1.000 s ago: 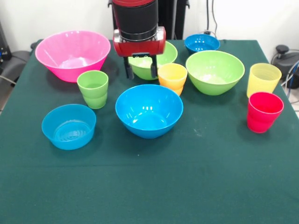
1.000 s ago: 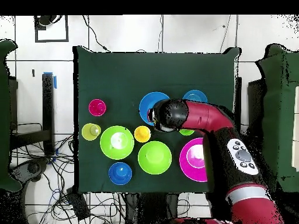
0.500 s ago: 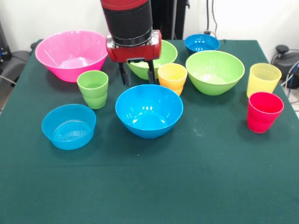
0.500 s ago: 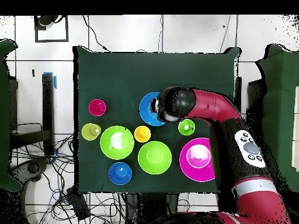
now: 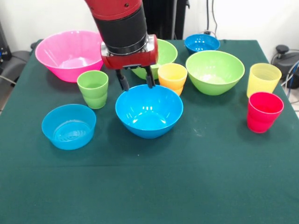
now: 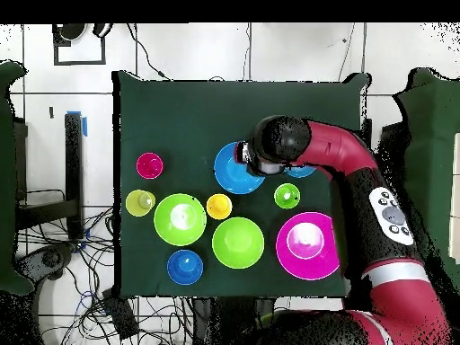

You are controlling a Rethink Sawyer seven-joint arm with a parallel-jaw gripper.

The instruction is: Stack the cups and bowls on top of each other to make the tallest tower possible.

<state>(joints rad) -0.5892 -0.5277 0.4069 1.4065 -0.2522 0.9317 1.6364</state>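
Now the gripper [image 5: 136,82] hangs over the medium bright blue bowl [image 5: 149,112], with its two dark fingers apart and holding nothing. The fingertips are above the bowl's rim and do not touch it. In the front view the green cup [image 5: 93,88] stands just to the left of the gripper, and the orange-yellow cup [image 5: 172,77] just to the right. Behind the gripper sits one lime green bowl [image 5: 163,52], partly hidden by the arm's wrist. The second lime green bowl [image 5: 215,71] is further to the right, and the small dark blue bowl [image 5: 202,44] is behind it near the far edge. The large pink bowl [image 5: 72,54] stands at the far left, and the shallow light blue bowl [image 5: 68,126] lies at the near left. The pale yellow cup [image 5: 263,79] and the red cup [image 5: 264,112] stand close together at the right side. All lie separately on the green tablecloth [image 5: 187,186]; nothing is stacked.
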